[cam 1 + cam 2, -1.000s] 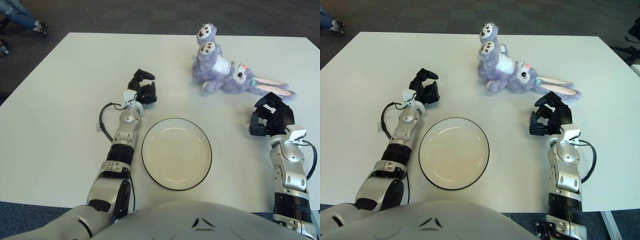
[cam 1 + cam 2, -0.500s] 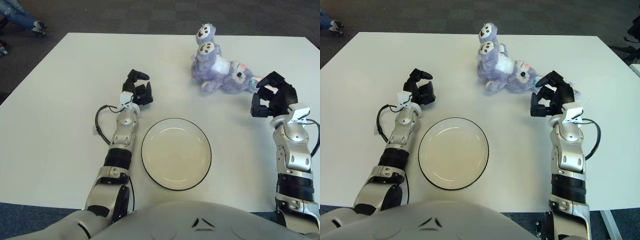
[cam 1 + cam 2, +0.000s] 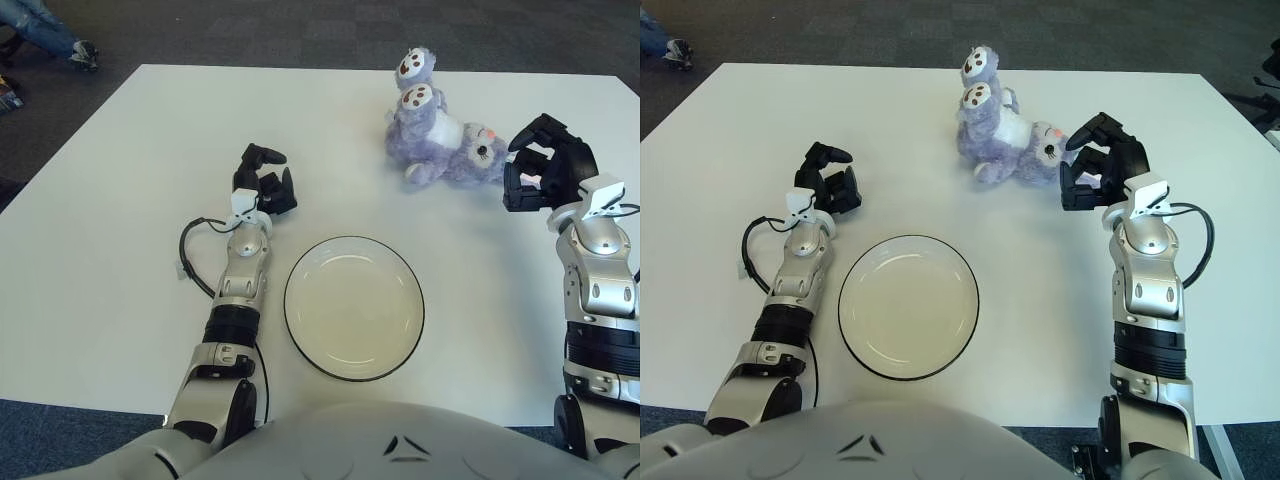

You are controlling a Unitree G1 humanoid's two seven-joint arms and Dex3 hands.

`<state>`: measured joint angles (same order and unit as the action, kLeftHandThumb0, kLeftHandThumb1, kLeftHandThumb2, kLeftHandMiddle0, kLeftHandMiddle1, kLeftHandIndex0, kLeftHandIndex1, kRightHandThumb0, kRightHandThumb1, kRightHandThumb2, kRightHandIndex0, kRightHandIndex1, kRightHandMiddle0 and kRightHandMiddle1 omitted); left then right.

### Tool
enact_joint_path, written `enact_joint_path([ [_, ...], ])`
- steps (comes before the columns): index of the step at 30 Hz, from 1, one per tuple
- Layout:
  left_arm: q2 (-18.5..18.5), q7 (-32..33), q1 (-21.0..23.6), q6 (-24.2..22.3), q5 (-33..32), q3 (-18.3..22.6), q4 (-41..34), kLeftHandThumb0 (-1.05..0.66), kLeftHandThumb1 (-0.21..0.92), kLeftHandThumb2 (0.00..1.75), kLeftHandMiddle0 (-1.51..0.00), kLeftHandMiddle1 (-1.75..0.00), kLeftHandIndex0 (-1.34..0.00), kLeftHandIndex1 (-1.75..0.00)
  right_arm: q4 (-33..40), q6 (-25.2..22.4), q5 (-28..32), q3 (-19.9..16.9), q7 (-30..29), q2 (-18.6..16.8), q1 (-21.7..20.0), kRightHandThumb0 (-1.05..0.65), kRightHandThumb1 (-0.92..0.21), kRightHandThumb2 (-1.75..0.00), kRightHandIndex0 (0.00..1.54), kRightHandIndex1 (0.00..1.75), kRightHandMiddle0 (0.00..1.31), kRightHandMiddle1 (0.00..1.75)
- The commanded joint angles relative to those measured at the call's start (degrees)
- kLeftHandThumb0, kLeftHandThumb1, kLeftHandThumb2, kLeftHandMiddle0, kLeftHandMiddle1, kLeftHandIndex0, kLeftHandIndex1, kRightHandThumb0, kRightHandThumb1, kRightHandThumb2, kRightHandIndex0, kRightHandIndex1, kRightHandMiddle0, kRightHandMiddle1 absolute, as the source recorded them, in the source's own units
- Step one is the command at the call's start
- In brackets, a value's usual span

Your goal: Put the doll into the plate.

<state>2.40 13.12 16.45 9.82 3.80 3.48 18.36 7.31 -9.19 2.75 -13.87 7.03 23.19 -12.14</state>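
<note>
Both head-mounted eyes look forward and down at the counter (image 3: 120, 200) from close above, side by side, sharing nearly the whole scene.

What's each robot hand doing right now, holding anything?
Left robot hand: nearly closed, holding nothing, above the table.
Right robot hand: nearly closed, over the doll's ears, not gripping yet.

A white table (image 3: 120, 240) stands on dark grey carpet (image 3: 300, 30), with blue carpet (image 3: 60, 430) at its near edge.
</note>
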Motion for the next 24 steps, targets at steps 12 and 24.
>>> enact_joint_path([
  [12, 0.0, 2.3, -1.9, -0.5, 1.2, 0.5, -1.3, -0.48, 0.30, 1.34, -1.18, -1.75, -0.62, -1.75, -1.4, 1.6, -10.3, 5.2, 3.3, 8.9, -7.4, -0.01, -0.21, -1.45, 0.73, 1.72, 0.44, 1.75],
  [24, 0.1, 2.7, -2.3, -0.4, 1.4, 0.5, -1.7, -0.49, 0.28, 1.37, -1.20, -1.75, -0.64, -1.75, -5.7, 7.0, -17.1, 8.9, 3.4, 11.8, -11.2, -0.01, -0.16, -1.50, 0.75, 1.75, 0.49, 1.72],
])
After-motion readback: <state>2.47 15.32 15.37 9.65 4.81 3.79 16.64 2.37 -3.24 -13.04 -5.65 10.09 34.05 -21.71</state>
